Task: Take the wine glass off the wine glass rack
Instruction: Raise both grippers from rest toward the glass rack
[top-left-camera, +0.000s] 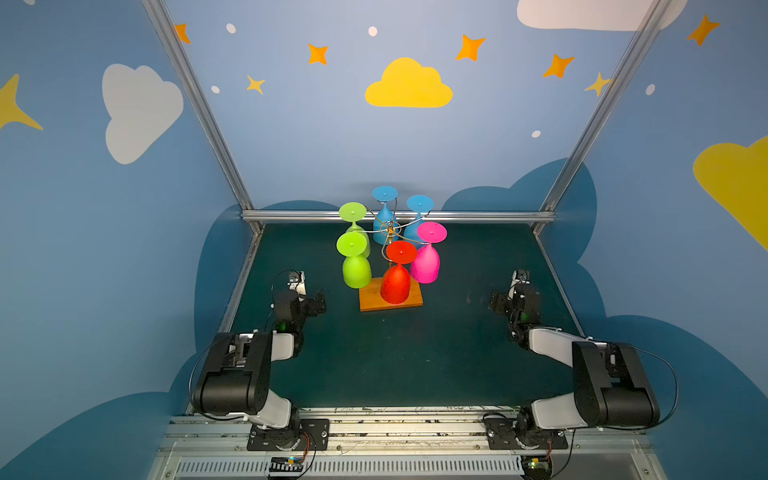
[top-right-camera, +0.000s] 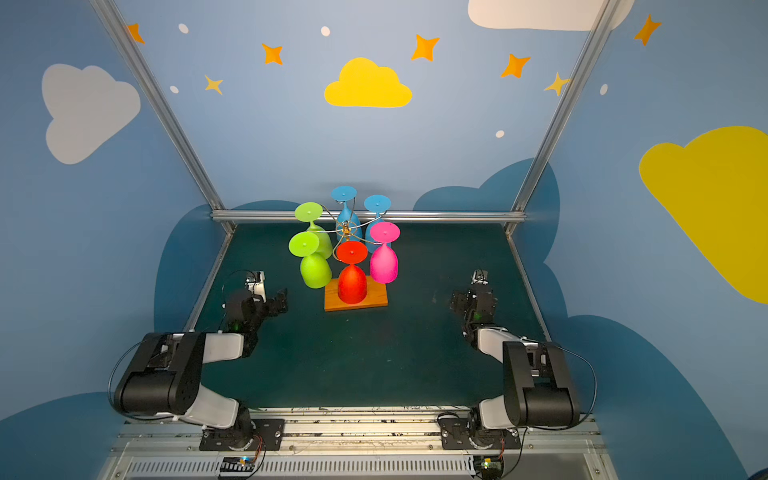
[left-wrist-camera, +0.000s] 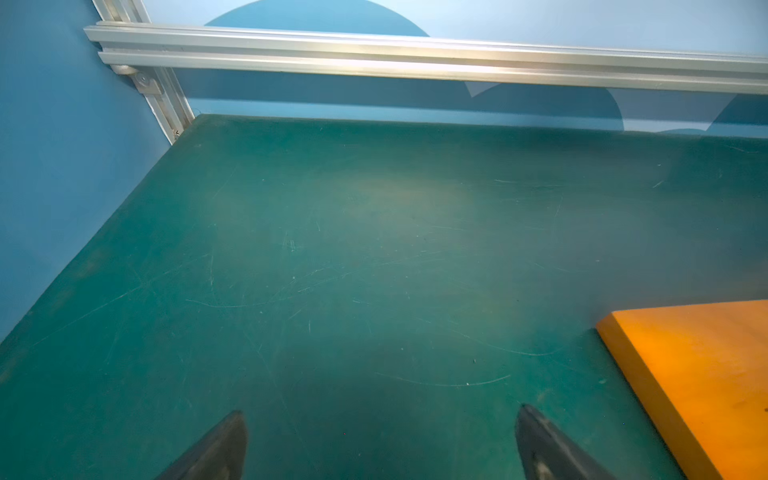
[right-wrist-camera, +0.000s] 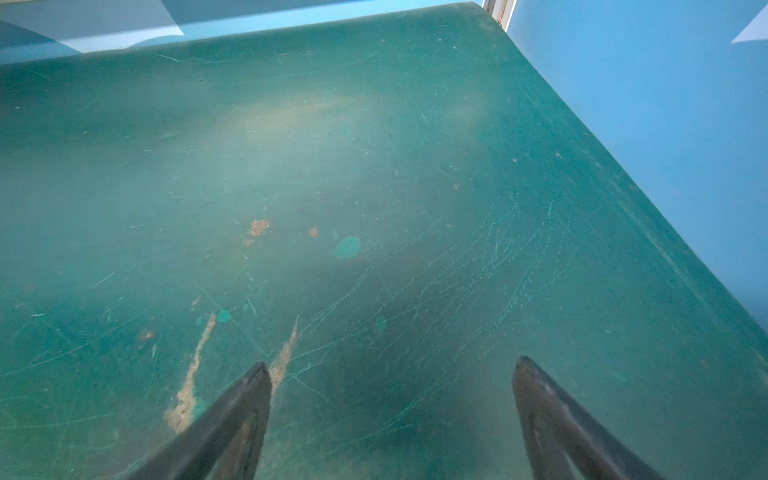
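The table (top-left-camera: 415, 353) is flat under a dark green mat, dull and much scratched, with pale scuffs in the right wrist view. At its back middle stands the wine glass rack (top-left-camera: 390, 229). It is thin gold wire with a twisted stem and curled arms spreading from the top, set in a flat rectangular wooden base (top-left-camera: 368, 306) that is orange-brown, smooth and square-edged.

Six wine glasses hang from the arms upside down, round feet up and bowls down. Their matte, opaque colours look more like plastic than glass. There are two blue glasses (top-left-camera: 384, 194) at the back, two green, one pink and one red. The red glass (top-left-camera: 395, 282) hangs nearest the front, over the base. The front green glass (top-left-camera: 356, 270) hangs off its left side and the pink glass (top-left-camera: 426, 264) off its right.

I judge that no step is begun: every glass is on the rack. The left hand (left-wrist-camera: 380, 411) sits low near the base's left corner, spread wide and empty. The right hand (right-wrist-camera: 391, 362) is likewise wide and empty over bare mat, well apart from the rack.

The next move calls for one hand to rise to a bowl or stem and close gently. It must then slide the foot out of the curled wire without rocking the light rack. The fingers (left-wrist-camera: 224, 449) are dark and taper to points.
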